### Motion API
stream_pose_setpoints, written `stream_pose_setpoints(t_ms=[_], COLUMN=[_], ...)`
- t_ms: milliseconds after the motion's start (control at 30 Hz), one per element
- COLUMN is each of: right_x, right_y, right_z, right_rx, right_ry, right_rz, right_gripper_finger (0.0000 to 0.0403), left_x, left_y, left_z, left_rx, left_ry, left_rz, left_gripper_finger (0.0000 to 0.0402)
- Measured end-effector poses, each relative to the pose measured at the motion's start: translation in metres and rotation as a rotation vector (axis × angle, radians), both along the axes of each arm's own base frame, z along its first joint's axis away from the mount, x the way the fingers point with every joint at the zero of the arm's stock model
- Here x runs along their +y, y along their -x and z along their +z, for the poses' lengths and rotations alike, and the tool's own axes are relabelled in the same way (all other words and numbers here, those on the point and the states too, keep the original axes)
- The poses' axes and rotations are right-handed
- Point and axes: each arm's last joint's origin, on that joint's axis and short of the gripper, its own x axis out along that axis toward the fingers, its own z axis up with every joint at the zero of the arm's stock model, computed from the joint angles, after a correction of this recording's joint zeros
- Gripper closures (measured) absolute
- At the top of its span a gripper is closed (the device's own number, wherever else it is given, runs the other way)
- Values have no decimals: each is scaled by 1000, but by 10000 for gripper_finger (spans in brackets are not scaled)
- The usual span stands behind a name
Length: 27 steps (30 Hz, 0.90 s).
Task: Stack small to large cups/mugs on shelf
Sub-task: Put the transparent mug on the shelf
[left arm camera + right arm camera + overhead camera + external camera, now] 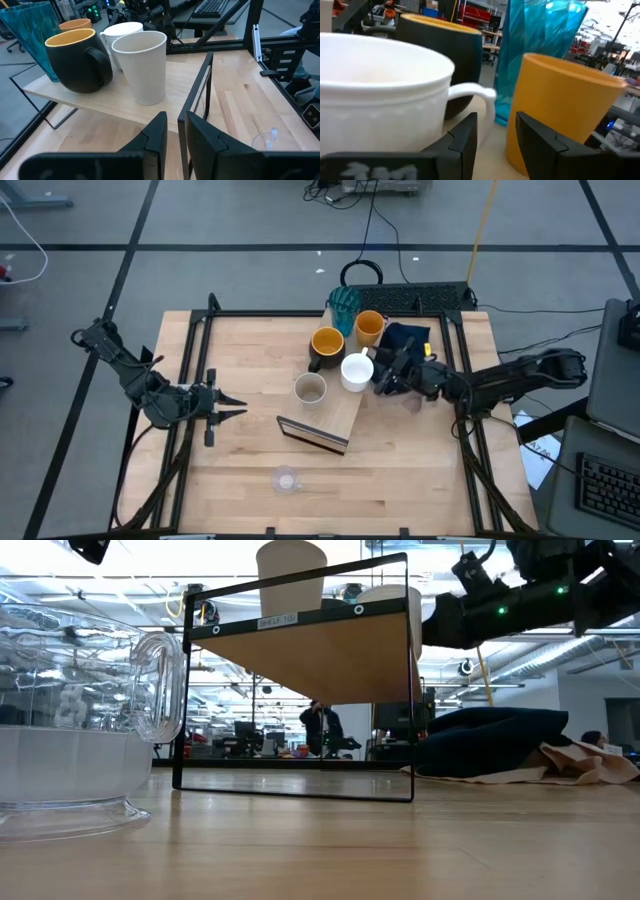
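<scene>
Glass (286,479) — small and clear — stands alone on the worktop (240,460), nearest the front edge and well apart from the shelf (335,420). On the shelf stand the beige cup (310,388), white mug (357,372) and dark mug (326,346); beyond them, orange cup (369,328) and teal tumbler (344,304). Left end effector (232,406) hovers left of the shelf, fingers narrowly parted, holding nothing. Right end effector (383,378) sits just beside the white mug — fingers a little apart around its handle (475,92).

5 cups (327,348) on shelf (343,412)
</scene>
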Motion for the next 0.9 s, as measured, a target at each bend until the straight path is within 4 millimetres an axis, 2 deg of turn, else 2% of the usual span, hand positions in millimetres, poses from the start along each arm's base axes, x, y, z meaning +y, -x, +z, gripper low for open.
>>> stream_pose_setpoints(t_ms=[433, 667, 800, 900], right_x=[4, 30, 47, 62], right_y=[24, 49, 63, 69], right_z=[16, 51, 65, 68], right_rx=[65, -84, -210, -264], right_ry=[32, 174, 148, 115], right_rz=[15, 151, 274, 436], right_gripper_finger=[277, 277, 277, 277], left_x=[0, 0, 0, 0], left_y=[0, 0, 0, 0], left_z=[0, 0, 0, 0], left_rx=[1, 1, 1, 1], left_ry=[8, 9, 8, 3], left_rz=[3, 4, 4, 7], left_gripper_finger=[332, 332, 332, 332])
